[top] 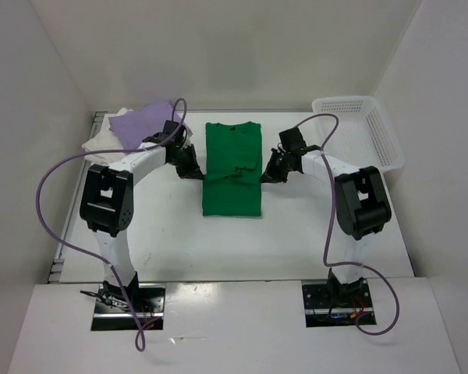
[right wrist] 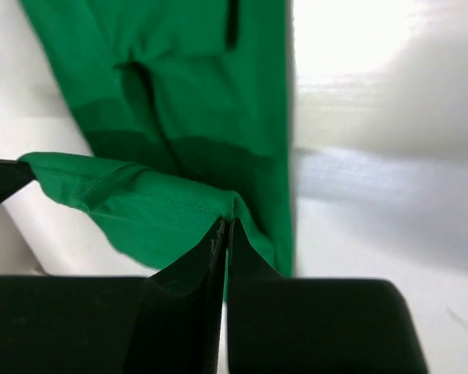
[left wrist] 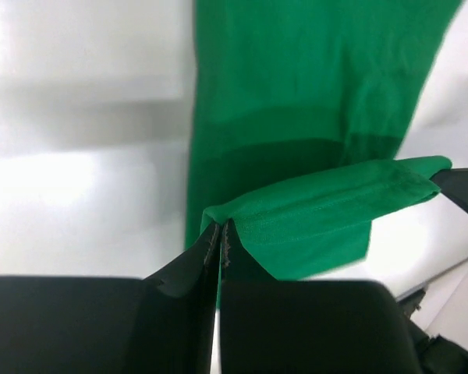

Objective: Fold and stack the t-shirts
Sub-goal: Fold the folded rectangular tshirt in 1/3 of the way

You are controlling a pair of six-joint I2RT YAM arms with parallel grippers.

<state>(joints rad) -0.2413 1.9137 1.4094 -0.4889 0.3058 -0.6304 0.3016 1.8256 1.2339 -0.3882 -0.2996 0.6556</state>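
A green t-shirt [top: 232, 167] lies lengthwise in the middle of the table, its sides folded in. My left gripper [top: 195, 167] is shut on the shirt's left edge [left wrist: 242, 214] and my right gripper [top: 268, 171] is shut on its right edge [right wrist: 218, 206]. Both hold a raised fold of green cloth stretched between them above the rest of the shirt. A purple shirt [top: 144, 121] lies on a white one [top: 101, 139] at the back left.
A white mesh basket [top: 361, 128] stands at the back right. White walls close the table on three sides. Purple cables [top: 51, 195] loop beside each arm.
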